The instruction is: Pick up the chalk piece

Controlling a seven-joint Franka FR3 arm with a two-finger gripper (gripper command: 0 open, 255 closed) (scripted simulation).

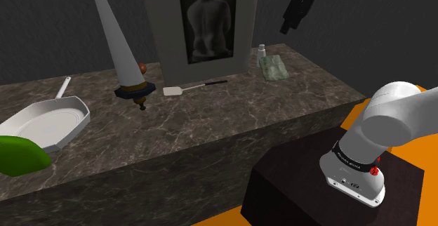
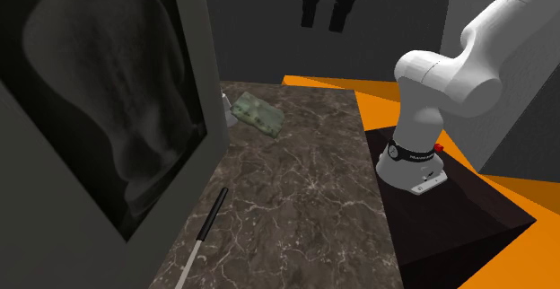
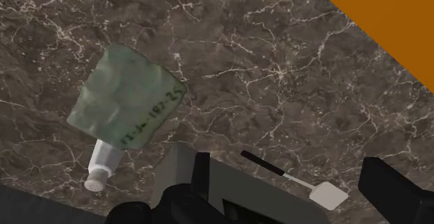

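A small white capped bottle stands against the green chalk piece's (image 3: 125,104) edge on the dark marble counter (image 3: 278,62). A white spatula (image 3: 316,191) lies well apart from the chalk piece. High above the chalk piece, the black gripper (image 2: 324,16) hangs with fingers spread, clasping nothing.

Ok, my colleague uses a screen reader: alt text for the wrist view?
A rough green chalk piece lies on a dark marble counter, a small white cylinder at its edge. A black-handled white spatula lies apart, seen between the fingers of the open gripper.
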